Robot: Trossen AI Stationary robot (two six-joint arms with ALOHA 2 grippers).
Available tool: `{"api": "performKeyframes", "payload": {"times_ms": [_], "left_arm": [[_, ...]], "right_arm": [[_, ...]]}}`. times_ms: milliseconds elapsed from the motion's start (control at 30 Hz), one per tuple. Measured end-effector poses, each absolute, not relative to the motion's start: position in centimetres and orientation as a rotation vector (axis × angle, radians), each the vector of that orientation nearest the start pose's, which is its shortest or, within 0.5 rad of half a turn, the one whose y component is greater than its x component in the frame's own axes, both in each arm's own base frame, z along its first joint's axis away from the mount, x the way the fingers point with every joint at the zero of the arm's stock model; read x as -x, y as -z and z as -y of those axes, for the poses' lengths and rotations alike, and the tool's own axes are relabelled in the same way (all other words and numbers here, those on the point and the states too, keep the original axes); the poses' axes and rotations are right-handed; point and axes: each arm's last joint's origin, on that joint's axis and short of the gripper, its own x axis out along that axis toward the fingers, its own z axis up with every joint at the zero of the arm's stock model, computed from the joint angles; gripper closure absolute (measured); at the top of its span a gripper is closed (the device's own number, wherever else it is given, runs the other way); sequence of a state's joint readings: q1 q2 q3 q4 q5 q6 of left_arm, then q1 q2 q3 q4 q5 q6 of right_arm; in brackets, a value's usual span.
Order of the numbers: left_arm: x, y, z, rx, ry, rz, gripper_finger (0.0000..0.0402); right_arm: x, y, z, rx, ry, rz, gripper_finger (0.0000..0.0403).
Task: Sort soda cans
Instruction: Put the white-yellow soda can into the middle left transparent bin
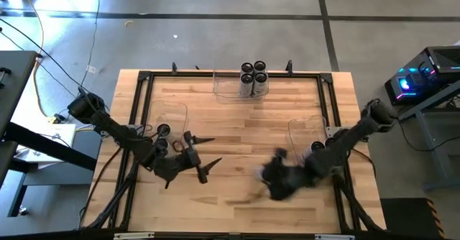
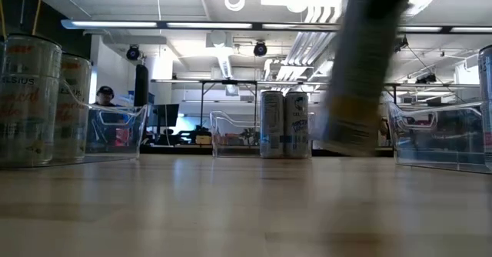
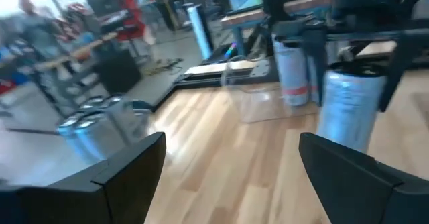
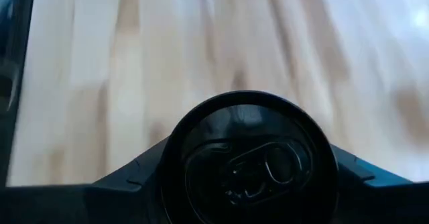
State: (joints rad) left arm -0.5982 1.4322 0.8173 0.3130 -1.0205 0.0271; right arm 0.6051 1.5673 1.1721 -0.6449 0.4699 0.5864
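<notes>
Carrying a can [image 4: 249, 158] across the worktop [image 1: 237, 125] looks to be the step in hand, and doing it well means keeping the can upright and moving smoothly, since the right arm is blurred with speed in the high view. My judgement is that the carrying arm should slow before it nears a bin, lower the can until its base meets the floor of the bin, and only then let go; a release from any height could tip it against its neighbours.

The right hand [image 1: 277, 179] sits at about five o'clock on the worktop, low and toward the near edge. Its wrist camera looks straight down on the dark round top of the can, with a finger [image 4: 134, 180] showing close on either side of it, so the hand is around the can. Whether the fingers press firmly on its sides I cannot tell, as the contact lies below the can's rim.

The left hand [image 1: 203, 156] waits at about eight o'clock, its two fingers spread wide apart and holding nothing.

As for the other cans, four stand packed together in the clear bin [image 1: 224, 89] at twelve o'clock [image 1: 253, 77]. Another bin [image 1: 302, 128] lies at three o'clock and a third [image 1: 176, 114] at nine o'clock; the low view shows cans [image 2: 31, 99] standing in a bin at its left edge.
</notes>
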Motion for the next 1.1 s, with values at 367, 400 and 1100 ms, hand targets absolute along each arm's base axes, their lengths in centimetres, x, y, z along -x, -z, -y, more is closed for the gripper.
{"api": "performKeyframes", "payload": {"times_ms": [367, 400, 1100], "left_arm": [[-21.1, -24.7, 17.6, -0.252, -0.5, -0.212, 0.0064], [-20.7, -25.0, 17.4, -0.209, -0.491, -0.208, 0.0064], [-18.5, -24.9, 15.6, 0.015, -0.423, -0.317, 0.0064]], "right_arm": [[-36.2, -25.2, -8.0, -0.033, 0.041, -0.788, 0.0164], [-36.9, -25.1, -7.9, -0.033, 0.025, -0.801, 0.0164], [-42.1, -24.2, -7.2, 0.025, -0.003, -0.958, 0.0135]]}}
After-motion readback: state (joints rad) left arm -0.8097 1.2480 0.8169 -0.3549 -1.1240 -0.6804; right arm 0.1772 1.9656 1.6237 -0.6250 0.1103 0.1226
